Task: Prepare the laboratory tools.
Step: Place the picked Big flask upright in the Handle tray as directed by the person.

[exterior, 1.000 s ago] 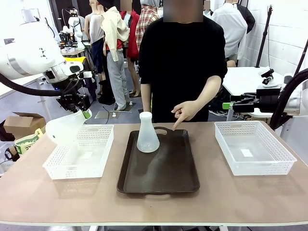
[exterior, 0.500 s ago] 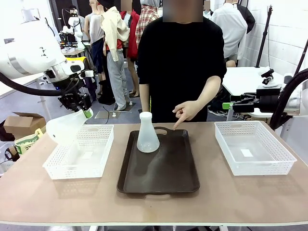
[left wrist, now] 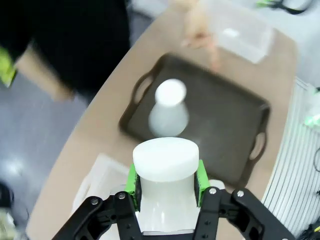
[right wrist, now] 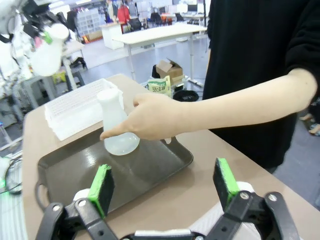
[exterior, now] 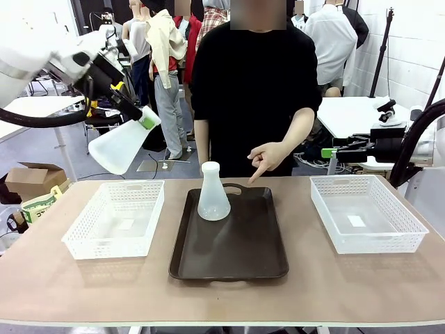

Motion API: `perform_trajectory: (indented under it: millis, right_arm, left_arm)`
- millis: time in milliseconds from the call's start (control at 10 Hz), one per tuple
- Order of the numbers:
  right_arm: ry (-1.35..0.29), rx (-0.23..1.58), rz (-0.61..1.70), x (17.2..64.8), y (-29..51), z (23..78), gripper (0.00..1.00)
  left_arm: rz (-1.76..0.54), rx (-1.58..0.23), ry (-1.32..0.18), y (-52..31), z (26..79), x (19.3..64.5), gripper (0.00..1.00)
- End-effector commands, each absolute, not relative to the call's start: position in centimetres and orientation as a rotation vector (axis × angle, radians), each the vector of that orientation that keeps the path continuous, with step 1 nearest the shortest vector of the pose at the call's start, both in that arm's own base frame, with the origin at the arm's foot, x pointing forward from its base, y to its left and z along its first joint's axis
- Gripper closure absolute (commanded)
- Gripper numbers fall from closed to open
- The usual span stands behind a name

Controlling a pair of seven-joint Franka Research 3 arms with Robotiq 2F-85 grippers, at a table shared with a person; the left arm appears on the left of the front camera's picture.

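Translucent flask (exterior: 124, 145) hangs high over the left basket (exterior: 115, 220), neck clamped in left gripper (exterior: 144, 120), axis tilted, base down-left. Second flask (exterior: 213, 193) upright on tray (exterior: 229, 250) (person's hand (exterior: 268, 158) points). Right gripper (right wrist: 164, 189) gapes, empty.

I see my left gripper (exterior: 144, 120) clamped on the neck of a tilted flask (exterior: 122, 146), held high above the left basket (exterior: 115, 219), left of the tray (exterior: 229, 236). A second flask (exterior: 213, 193) stands upright on the tray's far part. The person's hand (exterior: 266, 157) points down just beyond the tray's far edge.
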State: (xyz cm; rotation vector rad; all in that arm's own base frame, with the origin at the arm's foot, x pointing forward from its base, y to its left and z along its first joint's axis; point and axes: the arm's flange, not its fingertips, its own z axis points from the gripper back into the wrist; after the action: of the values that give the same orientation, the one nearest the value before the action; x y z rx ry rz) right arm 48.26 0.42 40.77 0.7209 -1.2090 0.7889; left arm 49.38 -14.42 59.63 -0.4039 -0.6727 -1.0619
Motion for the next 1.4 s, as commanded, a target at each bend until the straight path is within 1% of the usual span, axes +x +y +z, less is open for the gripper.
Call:
perform_trajectory:
  millis: [0,100,200,300,400,500,600,700,800,1100,1200,1300]
  right_arm:
    - [-1.195,0.716,0.773,48.1,0.5,40.8,0.0]
    - [-1.195,0.716,0.773,48.1,0.5,40.8,0.0]
    - [-1.195,0.716,0.773,48.1,0.5,40.8,0.0]
    - [-1.195,0.716,0.773,48.1,0.5,40.8,0.0]
    - [-1.195,0.716,0.773,48.1,0.5,40.8,0.0]
    - [-1.195,0.716,0.773,48.1,0.5,40.8,0.0]
    - [-1.195,0.716,0.773,48.1,0.5,40.8,0.0]
    - [-1.195,0.716,0.773,48.1,0.5,40.8,0.0]
    - [-1.195,0.716,0.773,48.1,0.5,40.8,0.0]
    - [-1.195,0.716,0.773,48.1,0.5,40.8,0.0]
    - [-1.195,0.716,0.773,48.1,0.5,40.8,0.0]
    - [-1.195,0.716,0.773,48.1,0.5,40.8,0.0]
  left_arm:
    - [-1.404,-0.779,-0.764,-12.2,58.3,49.3,1.0]
    - [-1.489,-0.917,-0.827,-11.8,58.4,49.4,1.0]
    - [-1.518,-1.02,-0.89,-11.6,58.2,49.7,1.0]
    - [-1.517,-1.058,-0.893,-11.8,57.4,50.2,1.0]
    - [-1.537,-1.151,-0.904,-12.1,56.7,50.7,1.0]
    - [-1.562,-1.222,-0.859,-12.7,56.1,50.8,1.0]
    - [-1.576,-1.273,-0.897,-13.1,55.6,51.1,1.0]
    - [-1.491,-1.256,-0.918,-13.2,55.5,51.6,1.0]
    - [-1.567,-1.238,-0.913,-12.8,54.9,49.5,1.0]
    - [-1.567,-1.238,-0.913,-12.8,54.9,49.5,1.0]
    - [-1.56,-1.261,-0.906,-12.9,54.5,50.3,1.0]
    - [-1.582,-1.311,-0.923,-15.0,52.1,49.8,1.0]
